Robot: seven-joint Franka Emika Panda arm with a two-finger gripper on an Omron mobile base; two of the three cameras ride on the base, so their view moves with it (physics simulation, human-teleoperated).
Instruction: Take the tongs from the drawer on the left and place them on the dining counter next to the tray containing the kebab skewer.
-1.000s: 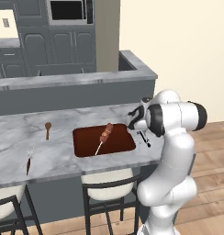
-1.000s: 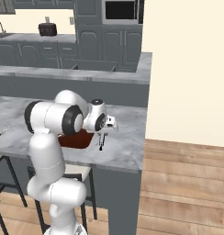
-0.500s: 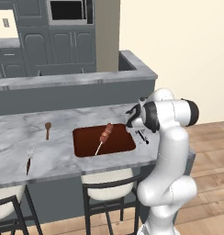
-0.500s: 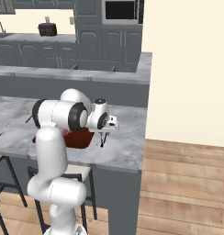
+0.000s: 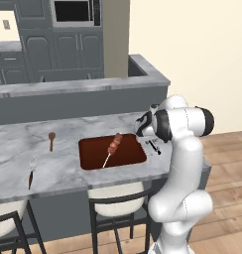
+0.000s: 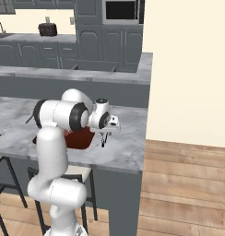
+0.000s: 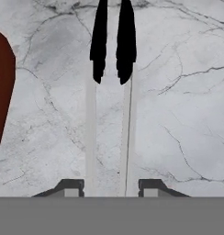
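Observation:
The tongs (image 7: 126,41), silvery with dark tips, lie flat on the dining counter (image 7: 178,114). They rest just right of the reddish-brown tray (image 5: 93,159), which holds the kebab skewer (image 5: 114,145). My gripper (image 7: 111,186) hangs right over the tongs' handle end, open. One fingertip stands outside each silvery arm, with a thin gap on the right side. From the base views the gripper (image 5: 150,140) (image 6: 104,134) points down at the tongs (image 5: 154,146) (image 6: 103,140) near the tray's (image 6: 79,138) corner. The tray's edge (image 7: 1,92) shows at the left of the hand view. The drawer is out of view.
A wooden spoon (image 5: 51,140) and a brown-handled fork (image 5: 31,171) lie on the counter left of the tray. A raised dark ledge (image 5: 83,92) runs behind the slab. Stools (image 5: 115,206) stand under the front edge. The counter's right end (image 6: 139,154) is near the tongs.
The hand has eased slightly toward the tray and settled low over the counter. Its fingers are open just above the tongs, which still rest on the marble.

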